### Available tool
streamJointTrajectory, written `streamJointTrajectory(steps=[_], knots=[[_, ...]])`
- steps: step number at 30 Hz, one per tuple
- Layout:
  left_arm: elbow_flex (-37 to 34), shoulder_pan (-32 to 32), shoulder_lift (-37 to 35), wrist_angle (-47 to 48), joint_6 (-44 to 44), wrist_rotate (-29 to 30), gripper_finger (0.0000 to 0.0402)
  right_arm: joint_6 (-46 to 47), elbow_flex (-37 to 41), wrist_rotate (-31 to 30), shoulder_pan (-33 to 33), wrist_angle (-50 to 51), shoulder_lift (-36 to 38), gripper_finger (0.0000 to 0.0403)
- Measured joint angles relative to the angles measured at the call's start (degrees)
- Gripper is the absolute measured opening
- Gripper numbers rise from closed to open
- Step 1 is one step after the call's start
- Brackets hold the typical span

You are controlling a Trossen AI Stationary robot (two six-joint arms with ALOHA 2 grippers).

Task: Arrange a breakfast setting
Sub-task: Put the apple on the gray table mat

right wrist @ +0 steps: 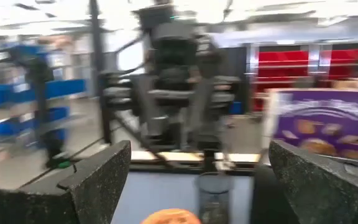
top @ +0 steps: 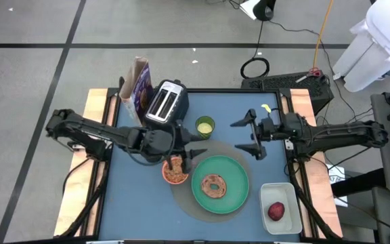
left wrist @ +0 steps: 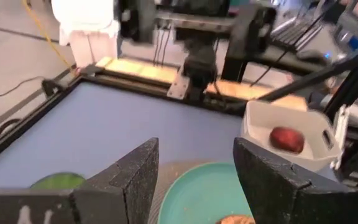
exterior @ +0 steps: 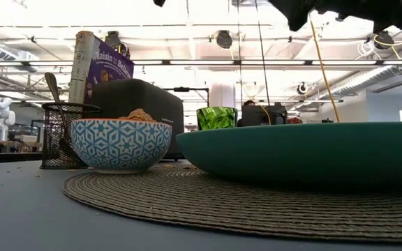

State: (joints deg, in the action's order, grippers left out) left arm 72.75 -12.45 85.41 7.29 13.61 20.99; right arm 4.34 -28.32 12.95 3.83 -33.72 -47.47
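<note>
While both arms reach in from the table's side edges, neither one holds anything. Left arm stretches high across the blue table (top: 141, 203), elbow bent, its gripper (top: 188, 153) hovering well above the bowl (top: 175, 173) with the fingers (left wrist: 126, 180) parted and nothing between them. Right arm lies nearly straight, and its gripper (top: 249, 135) sits above bare tabletop behind the plate, jaws spread wide, also empty.

Biggest thing on the table is the round woven placemat (exterior: 208, 202), ribbed and grey-brown. On it sits the plate (top: 221, 184), smooth green, round with a shallow raised rim, and a brown ring-shaped bagel (top: 214, 185) lies in the middle of it. The purple cardboard cereal box (top: 141, 87) stands upright at the back left, right beside a boxy black-and-chrome toaster (top: 166, 103). A white rectangular plastic tub (top: 279, 192) is off the mat on the plate's right, with a dark-red rounded fruit (top: 276, 211) inside.

The bowl rests on the mat's left edge touching-close to the plate, blue and white star pattern outside, orange inside, heaped with brown cereal. A faceted green glass (exterior: 216, 118) stands behind the plate. A black wire-mesh holder (exterior: 65, 136) has a spoon (exterior: 53, 87) handle sticking up, by the box.
</note>
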Motion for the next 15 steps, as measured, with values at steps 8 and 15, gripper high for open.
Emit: streamJointTrajectory(steps=[8, 15], knots=[[-0.13, -0.22, -0.62, 4.4, -0.02, 0.17, 0.0214, 1.05, 0.0, 2.18, -1.44, 10.93, 5.38, 0.0375], [-0.13, -0.21, -0.64, 5.03, 0.0, 0.17, 0.0214, 5.69, -0.01, 2.05, -2.6, 14.83, 10.01, 0.0375]])
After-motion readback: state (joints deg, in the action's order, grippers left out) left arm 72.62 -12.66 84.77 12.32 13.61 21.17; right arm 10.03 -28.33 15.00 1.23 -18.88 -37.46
